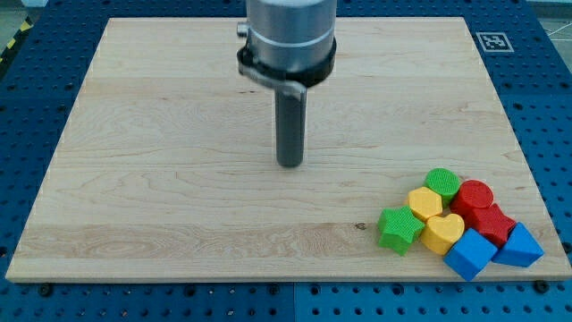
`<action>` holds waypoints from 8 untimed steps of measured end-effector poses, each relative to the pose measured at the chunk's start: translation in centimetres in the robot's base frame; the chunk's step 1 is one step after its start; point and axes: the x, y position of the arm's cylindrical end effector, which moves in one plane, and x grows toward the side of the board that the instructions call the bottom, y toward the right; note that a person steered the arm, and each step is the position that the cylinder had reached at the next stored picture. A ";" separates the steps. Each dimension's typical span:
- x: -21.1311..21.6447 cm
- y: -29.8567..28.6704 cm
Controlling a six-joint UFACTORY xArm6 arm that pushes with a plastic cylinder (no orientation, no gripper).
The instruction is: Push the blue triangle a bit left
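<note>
The blue triangle lies at the board's lower right corner, at the right end of a tight cluster of blocks. A blue cube touches its left side and a red block sits just above it. My tip is at the end of the dark rod near the middle of the board, far to the left of the triangle and above it in the view, touching no block.
The cluster also holds a green star, a yellow heart, a yellow hexagon, a green cylinder and a red cylinder. The wooden board lies on a blue perforated table; a marker tag is at the top right.
</note>
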 end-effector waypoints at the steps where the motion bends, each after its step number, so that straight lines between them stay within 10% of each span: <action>1: 5.8 -0.3; 3: 3.0 2.2; 5: -4.5 22.1; 6: -5.8 23.1; 8: 2.1 30.1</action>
